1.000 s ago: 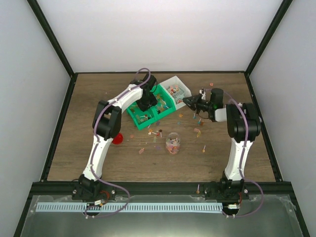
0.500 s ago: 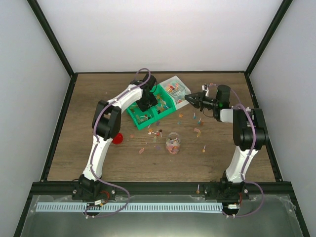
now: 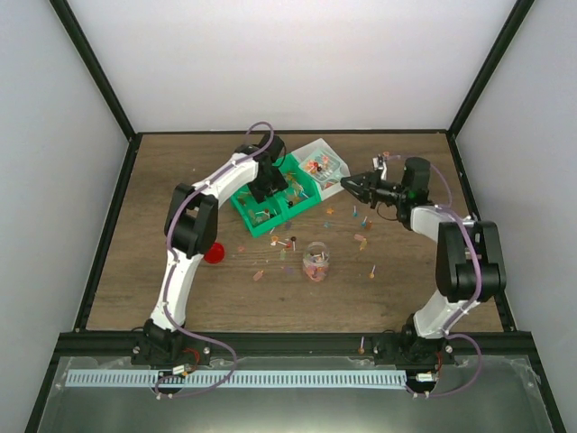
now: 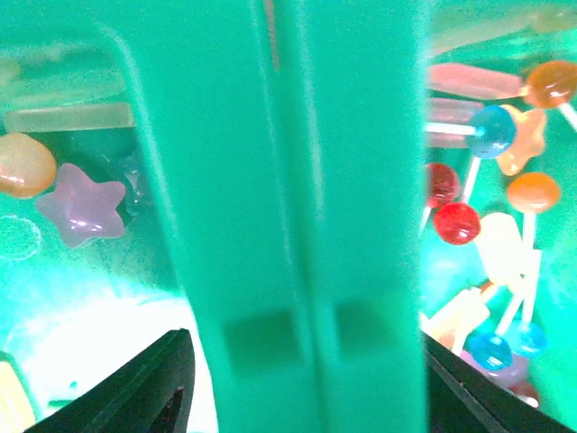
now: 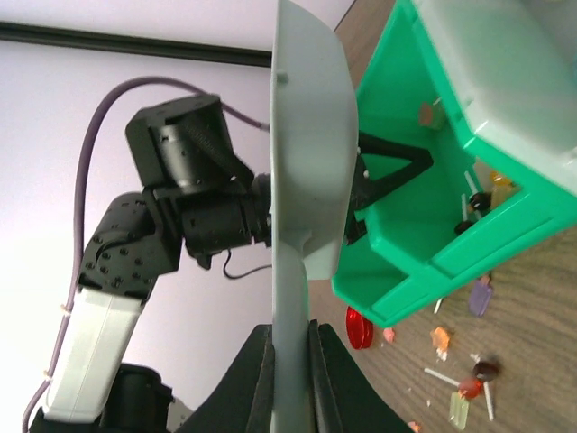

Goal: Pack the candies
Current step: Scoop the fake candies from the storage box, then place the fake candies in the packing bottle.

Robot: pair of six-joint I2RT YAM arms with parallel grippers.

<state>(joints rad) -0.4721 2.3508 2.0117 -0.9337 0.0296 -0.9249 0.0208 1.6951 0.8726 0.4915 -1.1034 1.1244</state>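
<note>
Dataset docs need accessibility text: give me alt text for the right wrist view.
The right gripper is shut on a pale scoop, seen edge-on up the middle of the frame. Behind it, a green bin holds a few candies, the left arm reaches into it, and a red lid lies on the wooden table.

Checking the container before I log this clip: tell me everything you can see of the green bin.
The green bin is bright, glossy plastic, rectangular and open-topped, lying askew on the table at mid-rear. A thick divider wall splits it into compartments, both holding candies. The left claw reaches into it, fingers either side of the divider; contact cannot be told. A pale bin meets its far-right end.
</note>
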